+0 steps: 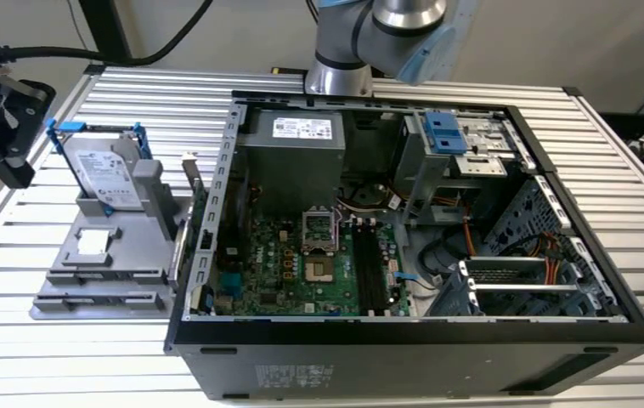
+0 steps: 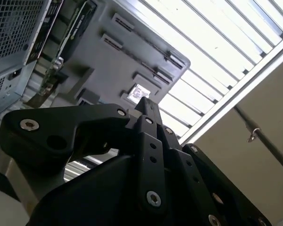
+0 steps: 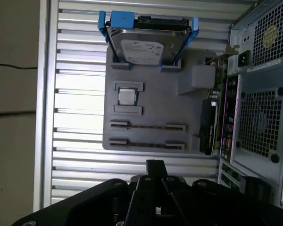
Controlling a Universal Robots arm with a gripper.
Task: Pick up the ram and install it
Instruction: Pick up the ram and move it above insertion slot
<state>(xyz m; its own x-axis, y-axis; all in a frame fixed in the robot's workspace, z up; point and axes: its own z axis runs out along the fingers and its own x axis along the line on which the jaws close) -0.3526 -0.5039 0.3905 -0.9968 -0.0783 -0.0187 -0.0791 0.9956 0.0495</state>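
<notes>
Near the grey tray (image 3: 158, 101) holding the ram (image 3: 146, 144), the end effector (image 3: 154, 165) hovers, closed on nothing

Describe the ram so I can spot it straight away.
On the exterior view's left of the open computer case lies a grey tray. Past its blue-framed hard drive and square silver chip, the ram is a thin dark strip on edge between grey clips, one of two side by side.

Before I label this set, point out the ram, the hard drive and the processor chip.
ram (image 3: 147, 126): first wrist view, middle of the stick nearer the chip.
hard drive (image 3: 148, 49): first wrist view, its white label.
processor chip (image 3: 127, 96): first wrist view, centre of its lid.
</notes>
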